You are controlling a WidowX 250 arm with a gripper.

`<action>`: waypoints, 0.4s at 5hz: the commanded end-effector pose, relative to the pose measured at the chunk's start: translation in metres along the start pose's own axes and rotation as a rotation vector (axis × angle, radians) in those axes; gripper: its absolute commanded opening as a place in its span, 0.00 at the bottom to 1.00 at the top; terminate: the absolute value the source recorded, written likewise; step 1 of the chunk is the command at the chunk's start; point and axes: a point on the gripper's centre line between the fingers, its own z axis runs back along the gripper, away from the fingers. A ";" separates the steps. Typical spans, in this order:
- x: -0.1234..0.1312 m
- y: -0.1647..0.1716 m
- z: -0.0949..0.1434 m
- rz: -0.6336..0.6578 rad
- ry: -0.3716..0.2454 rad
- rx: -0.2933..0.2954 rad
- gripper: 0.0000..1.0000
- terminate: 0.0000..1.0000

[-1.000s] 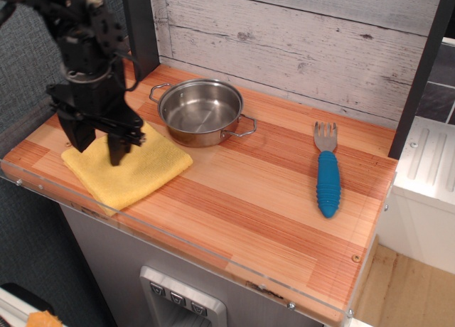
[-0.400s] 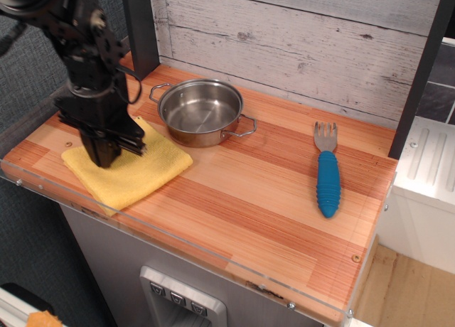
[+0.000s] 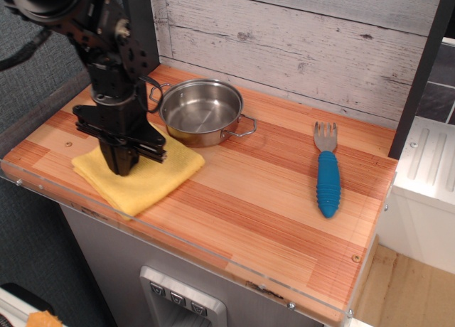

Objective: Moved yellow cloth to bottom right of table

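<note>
On the left end of the table (image 3: 234, 220), near the front edge, yellow cloth (image 3: 138, 172) lies flat just beside the steel pan (image 3: 201, 112). Gripper (image 3: 124, 167) is straight down on the cloth's middle, jaws pressed together, looks pinched on the fabric, though the contact itself is hidden by the fingers. Cloth sits directly under the tool, so no reach needed. Target corner lies well apart to the right along the front edge, past the blue-handled fork (image 3: 327, 172). Drag path in front of the pan looks free.
</note>
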 end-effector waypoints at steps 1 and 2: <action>-0.005 -0.018 0.012 0.089 -0.001 -0.005 0.00 0.00; -0.008 -0.029 0.014 0.148 0.005 -0.008 0.00 0.00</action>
